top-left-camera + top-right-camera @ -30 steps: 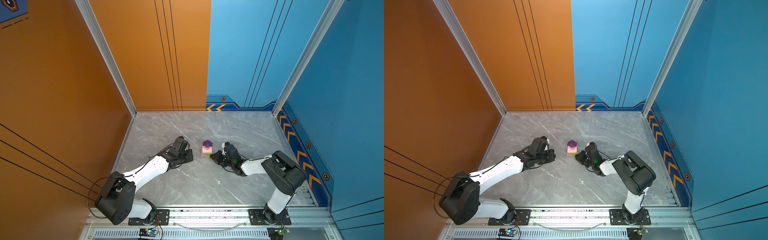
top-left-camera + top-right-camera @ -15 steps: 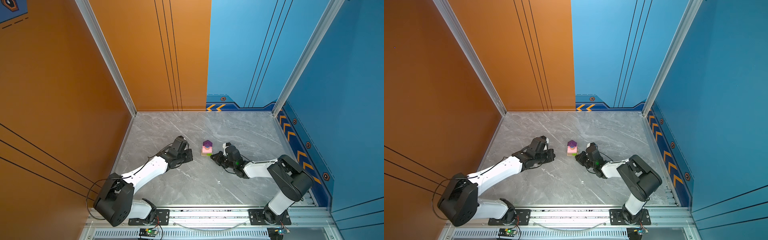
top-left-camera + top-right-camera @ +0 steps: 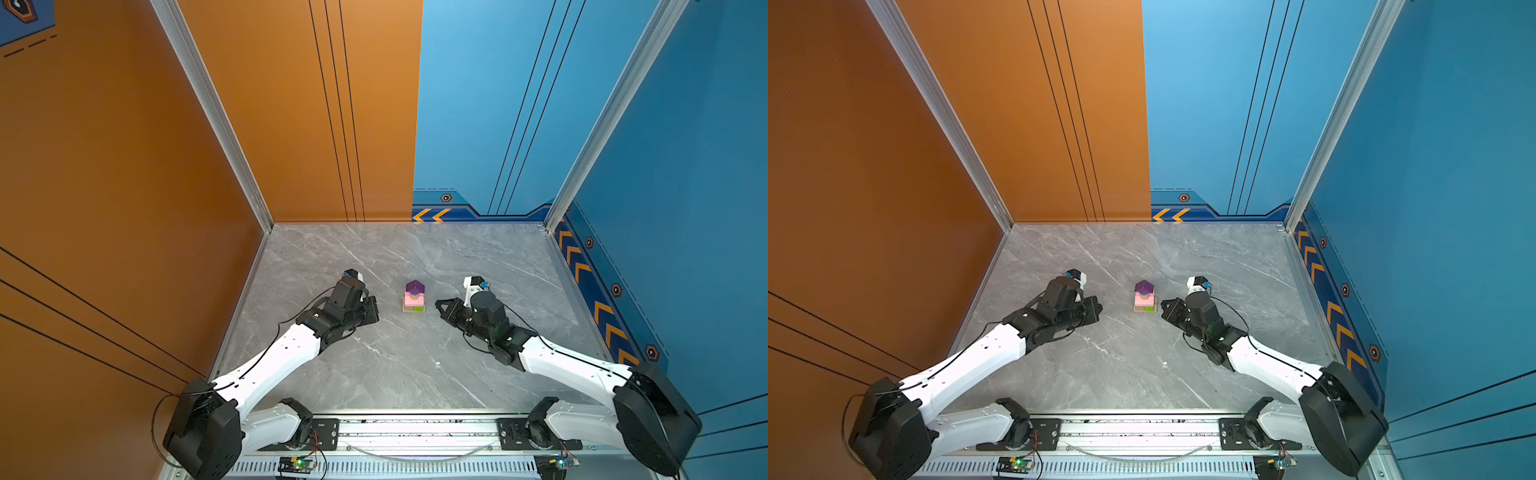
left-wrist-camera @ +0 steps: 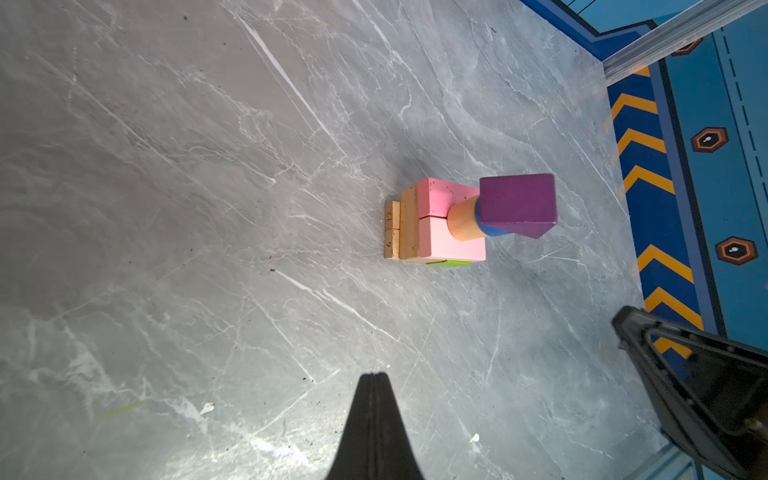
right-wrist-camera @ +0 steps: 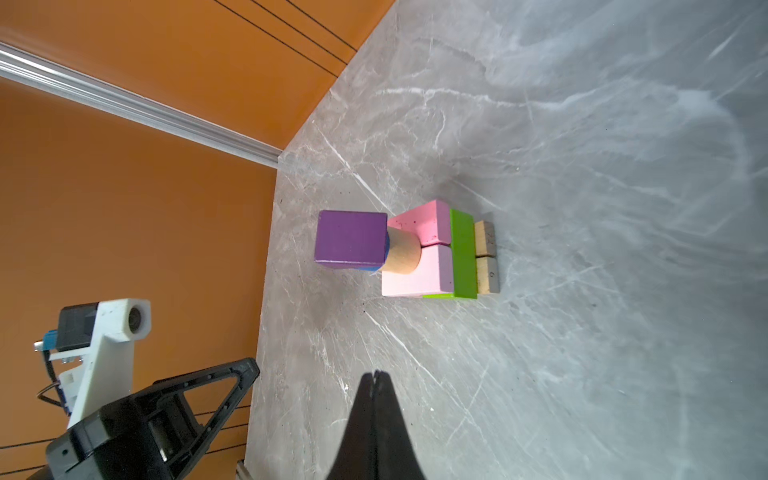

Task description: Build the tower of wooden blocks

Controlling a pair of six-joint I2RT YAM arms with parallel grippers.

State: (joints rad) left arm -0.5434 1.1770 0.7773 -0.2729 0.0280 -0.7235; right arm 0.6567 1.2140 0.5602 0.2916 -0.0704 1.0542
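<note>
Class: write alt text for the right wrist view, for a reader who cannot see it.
A block tower stands free on a grey table, purple block on top. The shut right claw points at it, apart; the left claw is nearby.

Robot lab test cell, not a home or a shop. Signs: it is a closed booth w/ flat panel walls, an orange wall point(image 3: 104, 166) on the left and far left, a blue wall point(image 3: 685, 166) on the right and far right, joined by bare aluminium posts point(image 3: 216, 112). The blue panels carry yellow chevrons point(image 3: 602, 316) and hexagon marks point(image 3: 446, 198). The bottom is a grey marble-look tabletop point(image 3: 395, 374). At the near edge an aluminium rail point(image 3: 415, 430) has 2 white-and-black robot arms bolted on it, left arm point(image 3: 286, 353) & right arm point(image 3: 569, 368). Under the rail sits an open circuit board point(image 3: 296, 462) w/ a green LED, and a loose black cable point(image 3: 152, 428) loops by the left arm's elbow.
</note>
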